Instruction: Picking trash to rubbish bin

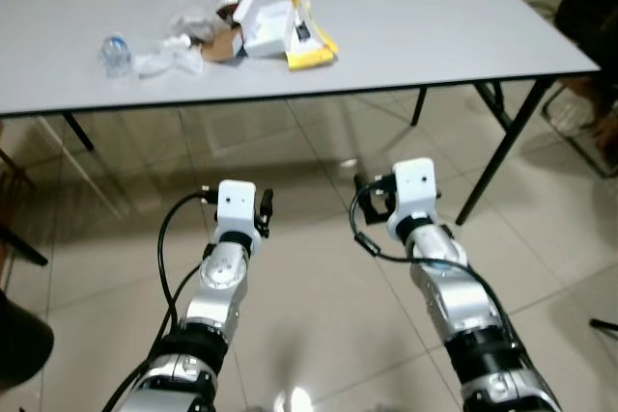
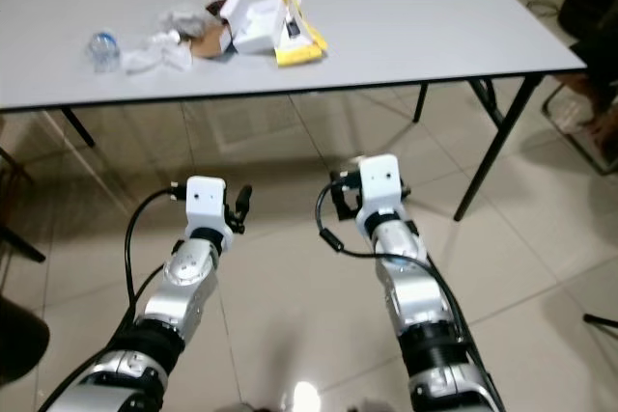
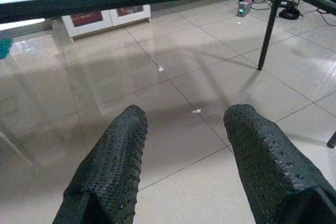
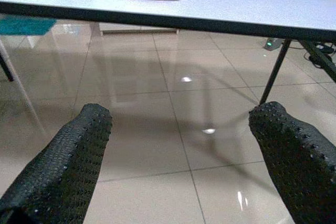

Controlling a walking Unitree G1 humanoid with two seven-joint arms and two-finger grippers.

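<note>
- Grey matte table (image 1: 435, 26): crumpled clear plastic bottle (image 1: 116, 53), white boxes (image 1: 266, 26), glossy yellow packet (image 1: 311, 45).
- Left gripper (image 3: 184, 145), right gripper (image 4: 178, 140): dimpled black fingers spread, empty, above glossy floor tiles (image 1: 309, 287).

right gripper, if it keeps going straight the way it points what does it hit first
Probably the table's near edge: the open right gripper aims nearly level at the tabletop edge, nothing between its fingers. Depth is unclear.

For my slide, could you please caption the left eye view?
Both arms held low before a grey table bearing trash: plastic bottle, white box, yellow packet.
</note>
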